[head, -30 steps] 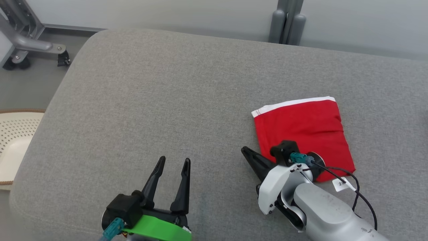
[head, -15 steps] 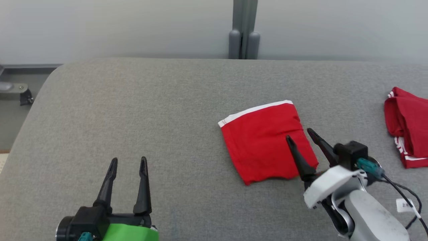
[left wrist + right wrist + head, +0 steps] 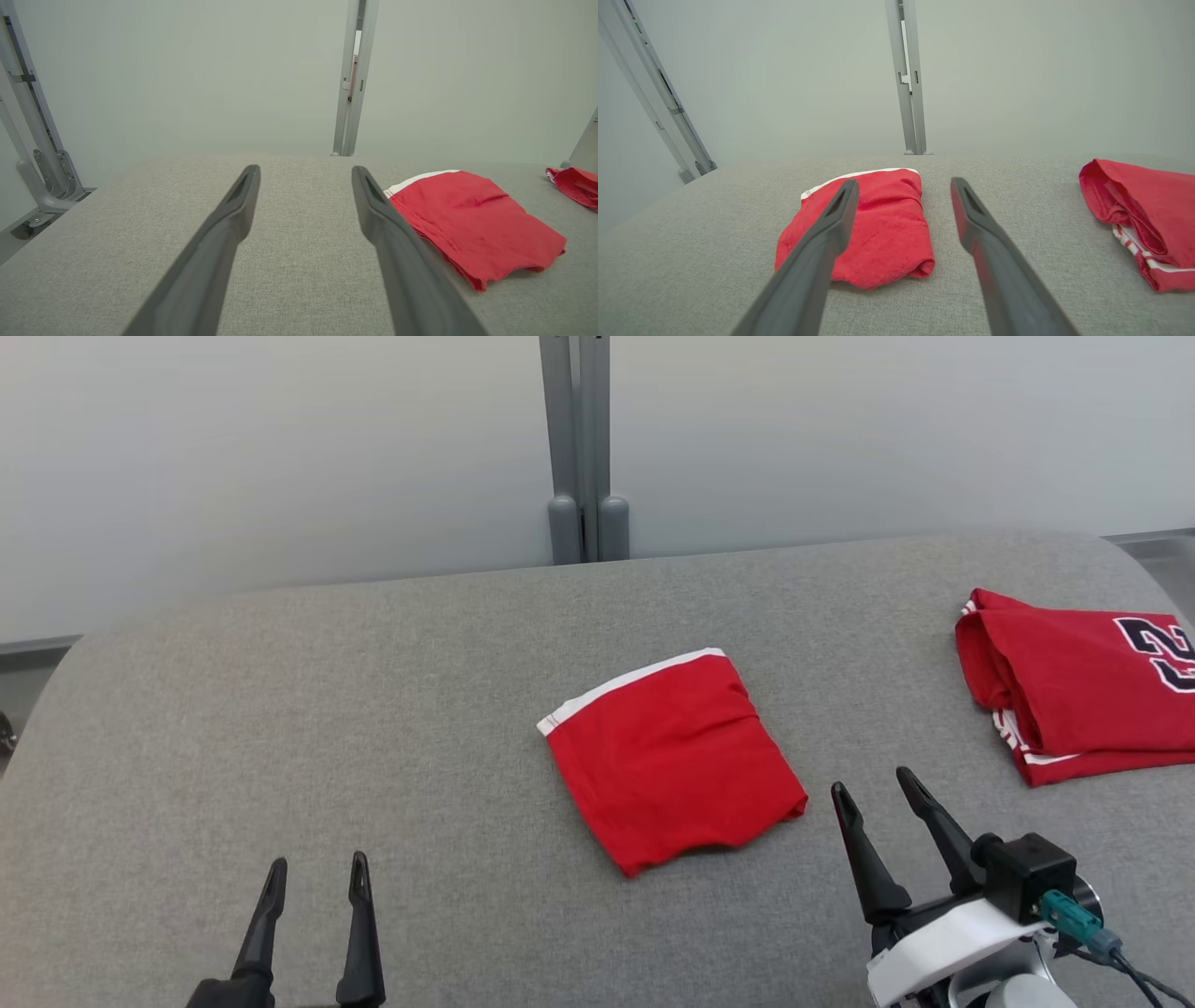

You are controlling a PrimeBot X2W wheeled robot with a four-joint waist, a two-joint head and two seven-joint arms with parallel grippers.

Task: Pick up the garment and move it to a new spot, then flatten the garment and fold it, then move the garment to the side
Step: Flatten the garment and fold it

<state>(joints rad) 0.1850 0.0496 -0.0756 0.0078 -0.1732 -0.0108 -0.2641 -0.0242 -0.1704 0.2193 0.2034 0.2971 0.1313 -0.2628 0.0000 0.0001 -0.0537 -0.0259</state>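
**Finding 1, the work piece.** The folded red garment [image 3: 672, 761] lies flat near the middle of the grey upholstered surface [image 3: 327, 709]. It is a compact rectangle, with its white band [image 3: 630, 683] along the far left edge. The right wrist view shows the layers stacked, with a rolled fold at the near right corner.

**Finding 2, end effectors.** Your left gripper [image 3: 318, 861] is at the lower left, well apart from the garment, with its fingers spread and nothing between them. Your right gripper [image 3: 870, 780] is near the garment's right corner but not touching it. Its fingers are also spread and empty.

**Finding 3, other items.** A red jersey [image 3: 1074, 681] with a dark numeral lies at the far right end of the surface, apart from the work piece.

**Assessment.** Flattening and folding look complete. The step in hand appears to be the last one, moving the garment to the side. I cannot tell whether its present spot already counts as the side.

**Requirement for the next move.** If the move is outstanding, bring the right gripper low to the near right edge. Close on all layers together, so the stack travels as one piece. Keep it clear of the jersey.
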